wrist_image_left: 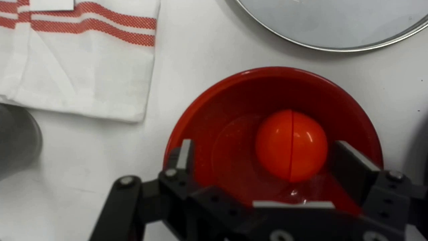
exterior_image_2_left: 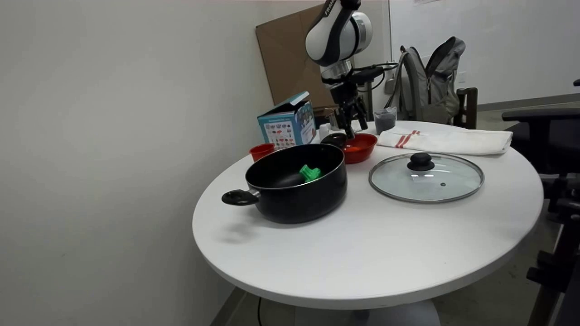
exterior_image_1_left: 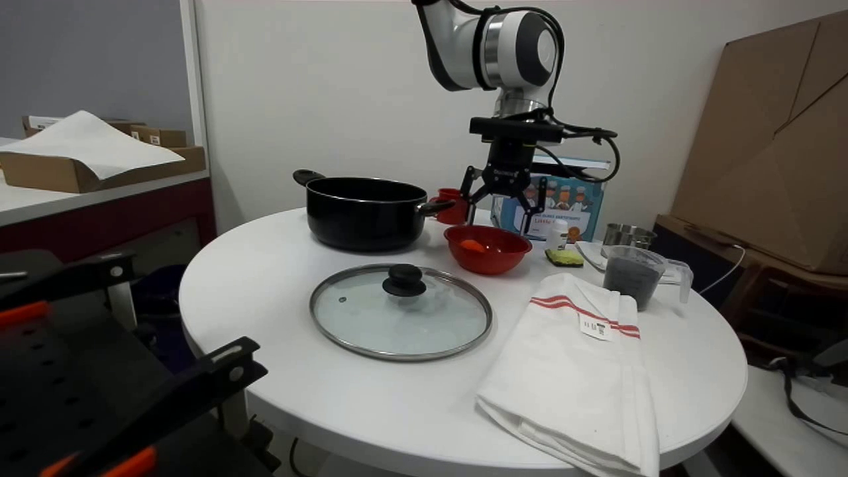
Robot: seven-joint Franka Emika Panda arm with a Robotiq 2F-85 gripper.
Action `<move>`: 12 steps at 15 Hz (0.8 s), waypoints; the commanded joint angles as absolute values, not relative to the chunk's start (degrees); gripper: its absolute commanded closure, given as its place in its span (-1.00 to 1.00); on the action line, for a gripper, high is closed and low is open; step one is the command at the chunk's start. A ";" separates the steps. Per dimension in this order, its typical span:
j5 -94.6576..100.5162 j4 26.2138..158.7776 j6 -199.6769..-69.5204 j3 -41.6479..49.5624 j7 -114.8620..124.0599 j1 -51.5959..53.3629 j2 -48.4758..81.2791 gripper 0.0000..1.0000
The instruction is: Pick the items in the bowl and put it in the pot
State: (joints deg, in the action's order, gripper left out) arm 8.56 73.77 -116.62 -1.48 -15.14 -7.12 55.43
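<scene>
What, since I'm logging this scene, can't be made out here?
Pot: floor's near part hidden by its wall, both exterior views.
Bowl: lower rim behind the tool, wrist view.
Lid: cut off by top and right edges, wrist view.
Towel tag: print too small, in an exterior view.

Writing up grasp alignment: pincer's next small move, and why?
I'd probably nudge the open pincer toward the pot: in the wrist view, the orange piece in the red bowl sits off-centre within the pincer's gap, on the pot's side.
</scene>
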 commanded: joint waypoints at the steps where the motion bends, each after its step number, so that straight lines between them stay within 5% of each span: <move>1: 6.89 69.08 -114.09 -1.80 -16.64 -6.52 58.95 -1.00; 12: 6.67 64.72 -112.70 -2.13 -17.30 -6.65 64.04 -1.00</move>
